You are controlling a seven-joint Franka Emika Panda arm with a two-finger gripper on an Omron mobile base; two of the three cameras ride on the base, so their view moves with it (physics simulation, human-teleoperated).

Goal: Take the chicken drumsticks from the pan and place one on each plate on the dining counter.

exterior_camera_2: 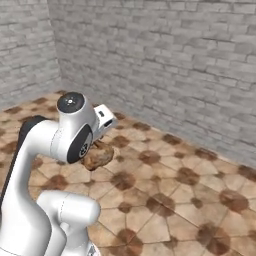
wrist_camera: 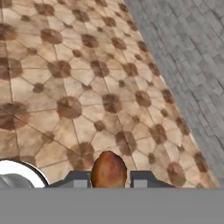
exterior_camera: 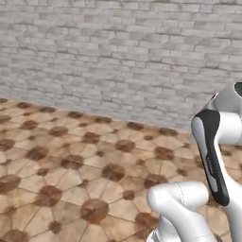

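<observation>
One drumstick [wrist_camera: 108,169] sits clamped between the pincer's [wrist_camera: 109,179] two dark fingertips [wrist_camera: 78,179] at six o'clock in the hand view, its rounded brown end toward the camera. The pincer is nearly closed, pressed against both sides of the meat. In the right base view the drumstick [exterior_camera_2: 98,156] hangs just right of the arm's [exterior_camera_2: 75,132] upper joint, at about half past seven in the picture, above the tiled floor [exterior_camera_2: 165,200]. A grey brick wall [exterior_camera_2: 165,65] runs from twelve to three o'clock beyond it.
</observation>
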